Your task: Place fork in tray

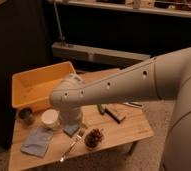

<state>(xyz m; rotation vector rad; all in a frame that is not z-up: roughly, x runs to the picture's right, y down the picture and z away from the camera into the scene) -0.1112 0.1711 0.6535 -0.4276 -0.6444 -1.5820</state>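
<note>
**Fork** (71,145), one. Slim, silvery, lying flat on the counter (134,127) in the lower centre-left of the frame. It lies on a diagonal, with the tines up and to the right and the handle running down and to the left. The handle's end comes close to the counter's front edge.

**Hand** (72,129), one. It hangs below the pale wrist, just above the fork's tine end, spread and holding nothing.

**Arm** (129,82), one. Thick and off-white, it crosses the frame from the right edge to the centre-left and hides part of the counter's middle.

**Blue cloth** (37,141), one. Folded, just left of the fork's handle.

**White cup** (50,119), one. Upright, just left of the hand.

**Dark small cup** (25,115), one. Left of the white cup, near the counter's left edge.

**Brown pine-cone-like object** (94,137), one. Just right of the fork's tines.

**Dark flat bar** (115,114) and **green-tipped tool** (101,108), one each. Side by side right of centre, under the arm.

**Tray** (39,87), one. Yellow-orange with raised sides, on the upper-left part of the counter, apart from the fork, beyond the two cups.

**Open room:** bare wood shows at the counter's lower right, right of the brown object.
</note>
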